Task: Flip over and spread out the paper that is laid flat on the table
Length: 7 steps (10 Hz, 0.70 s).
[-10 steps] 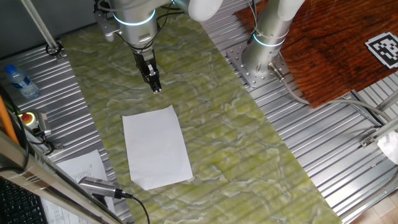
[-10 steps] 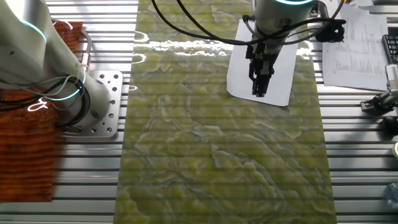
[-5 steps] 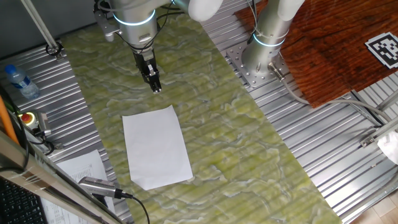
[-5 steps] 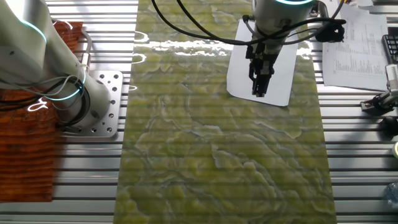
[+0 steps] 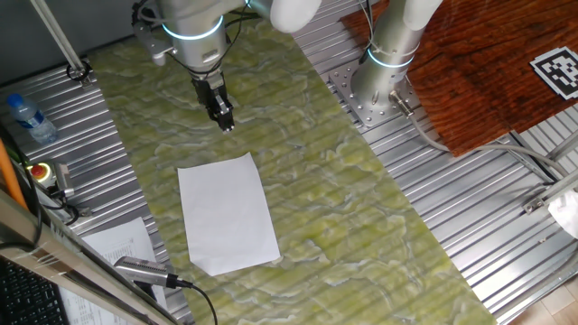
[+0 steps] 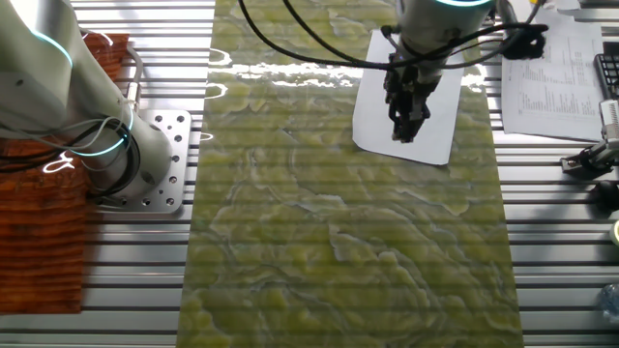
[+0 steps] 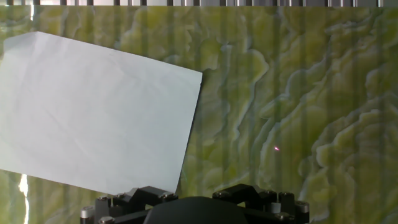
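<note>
The blank white paper (image 5: 228, 215) lies flat on the green-yellow marbled table (image 5: 343, 208), near its left edge. My gripper (image 5: 226, 124) hangs above the table just beyond the paper's far short edge, fingers together and empty. In the other fixed view the gripper (image 6: 406, 133) overlaps the paper (image 6: 372, 116) above the table (image 6: 319, 242). The hand view shows the paper (image 7: 93, 112) at the left, its near corner by the hand's dark body at the bottom edge. The fingertips do not show there.
A second arm's base (image 5: 384, 77) stands on ribbed metal to the right of the table. A reddish-brown board (image 5: 488, 63) lies beyond it. A printed sheet (image 5: 113, 242), a silver-black tool (image 5: 144, 271) and a water bottle (image 5: 25, 117) are to the left.
The gripper has hardly moved. The paper has not moved.
</note>
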Tool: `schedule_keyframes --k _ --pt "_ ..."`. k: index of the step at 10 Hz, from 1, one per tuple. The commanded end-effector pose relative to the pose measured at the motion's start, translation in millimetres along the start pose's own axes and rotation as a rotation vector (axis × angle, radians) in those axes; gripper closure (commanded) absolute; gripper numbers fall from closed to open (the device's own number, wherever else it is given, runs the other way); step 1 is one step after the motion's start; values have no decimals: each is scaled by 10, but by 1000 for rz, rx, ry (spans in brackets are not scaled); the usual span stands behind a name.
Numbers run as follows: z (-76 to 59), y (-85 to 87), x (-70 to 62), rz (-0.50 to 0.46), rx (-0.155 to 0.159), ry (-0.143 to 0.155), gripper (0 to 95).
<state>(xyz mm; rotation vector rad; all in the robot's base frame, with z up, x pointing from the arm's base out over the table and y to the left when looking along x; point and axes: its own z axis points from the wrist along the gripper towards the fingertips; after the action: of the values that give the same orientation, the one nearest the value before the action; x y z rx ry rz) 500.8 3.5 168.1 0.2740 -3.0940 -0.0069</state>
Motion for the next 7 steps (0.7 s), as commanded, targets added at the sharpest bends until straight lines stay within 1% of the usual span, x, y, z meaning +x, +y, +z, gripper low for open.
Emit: schedule_keyframes --k 1,5,7 --pt "7 22 0 -71 0 16 950" --pt "31 73 -13 -65 0 16 950" --pt "89 202 -38 -50 2 18 950"
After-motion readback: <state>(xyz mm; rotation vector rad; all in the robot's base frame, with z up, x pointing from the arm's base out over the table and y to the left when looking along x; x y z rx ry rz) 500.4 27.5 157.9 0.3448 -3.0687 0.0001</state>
